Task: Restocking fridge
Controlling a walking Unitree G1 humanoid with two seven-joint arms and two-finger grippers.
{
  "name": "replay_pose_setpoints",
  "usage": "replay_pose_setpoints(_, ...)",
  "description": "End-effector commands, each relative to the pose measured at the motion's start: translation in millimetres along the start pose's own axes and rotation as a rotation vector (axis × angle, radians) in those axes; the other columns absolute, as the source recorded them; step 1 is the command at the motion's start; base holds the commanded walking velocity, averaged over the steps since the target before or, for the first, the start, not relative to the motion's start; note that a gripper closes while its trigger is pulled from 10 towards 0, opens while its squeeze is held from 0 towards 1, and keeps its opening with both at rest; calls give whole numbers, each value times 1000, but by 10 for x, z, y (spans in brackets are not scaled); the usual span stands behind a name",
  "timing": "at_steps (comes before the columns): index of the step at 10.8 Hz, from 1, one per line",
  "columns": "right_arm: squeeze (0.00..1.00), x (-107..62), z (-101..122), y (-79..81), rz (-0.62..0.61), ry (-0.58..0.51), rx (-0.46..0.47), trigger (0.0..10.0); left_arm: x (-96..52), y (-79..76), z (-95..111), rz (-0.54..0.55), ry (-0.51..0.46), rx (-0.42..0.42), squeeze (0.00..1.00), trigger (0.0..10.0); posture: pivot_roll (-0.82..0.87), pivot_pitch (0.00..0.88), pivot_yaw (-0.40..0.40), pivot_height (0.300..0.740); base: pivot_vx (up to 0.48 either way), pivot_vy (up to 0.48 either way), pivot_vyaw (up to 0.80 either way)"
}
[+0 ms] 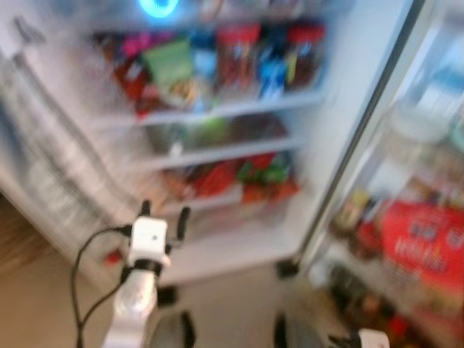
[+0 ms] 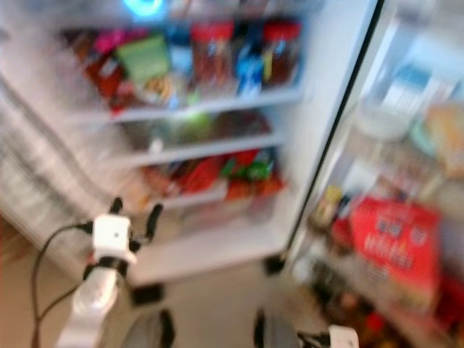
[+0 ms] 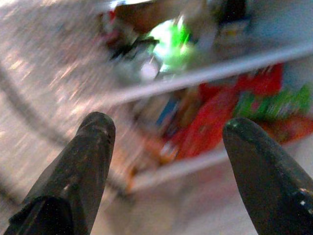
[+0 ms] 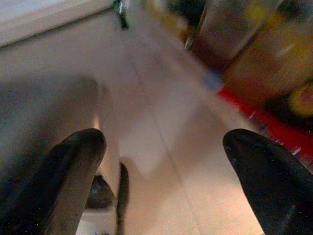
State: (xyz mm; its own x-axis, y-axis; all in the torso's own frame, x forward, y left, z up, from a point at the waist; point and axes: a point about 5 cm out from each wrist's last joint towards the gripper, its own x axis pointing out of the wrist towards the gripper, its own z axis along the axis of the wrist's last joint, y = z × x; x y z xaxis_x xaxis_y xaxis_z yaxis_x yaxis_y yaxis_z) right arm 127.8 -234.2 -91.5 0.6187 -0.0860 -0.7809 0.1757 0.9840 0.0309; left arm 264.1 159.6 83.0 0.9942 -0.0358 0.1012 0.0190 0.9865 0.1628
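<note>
Nearest the camera, at the lower left of the head view, the left end effector (image 1: pixel 164 216) is raised before the open fridge (image 1: pixel 217 145), its two black fingers (image 3: pixel 83 161) spread wide with nothing between them. At the bottom right edge only the right arm's white wrist shows; in its wrist view the right end effector (image 4: pixel 164 181) is likewise spread and empty, above the pale tiled floor (image 1: pixel 232 304). The whole scene is blurred. In the upper centre, white shelves (image 1: pixel 217 110) hold red-lidded jars (image 1: pixel 235 54) and coloured packets. At the right, the open door's racks carry a red package (image 1: pixel 424 243).
</note>
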Motion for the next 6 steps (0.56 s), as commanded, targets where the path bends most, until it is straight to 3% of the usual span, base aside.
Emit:
replay_pose_setpoints(1, 0, -16, -88, 60, 32, 31, 4, 10000, -53, 42, -143, 16, 75, 7, 0, 10000, -59, 15, 39, 602, 0, 0, 0)
replay_pose_setpoints(2, 0, -31, -95, 19, 32, 27, 4, 10000, -106, 108, -294, 31, 144, 24, 0, 10000, -54, 22, 39, 602, 0, 0, 0)
replay_pose_setpoints(4, 0, -42, -119, 3, 46, 43, -5, 10000, -309, 385, -770, 96, 377, 48, 0, 10000, -45, 34, 38, 602, 0, 0, 0)
replay_pose_setpoints(6, 0, -26, -154, 80, 59, 84, -8, 10000, -670, 534, -1233, 155, 659, 36, 0, 10000, -49, 36, 41, 602, 0, 0, 0)
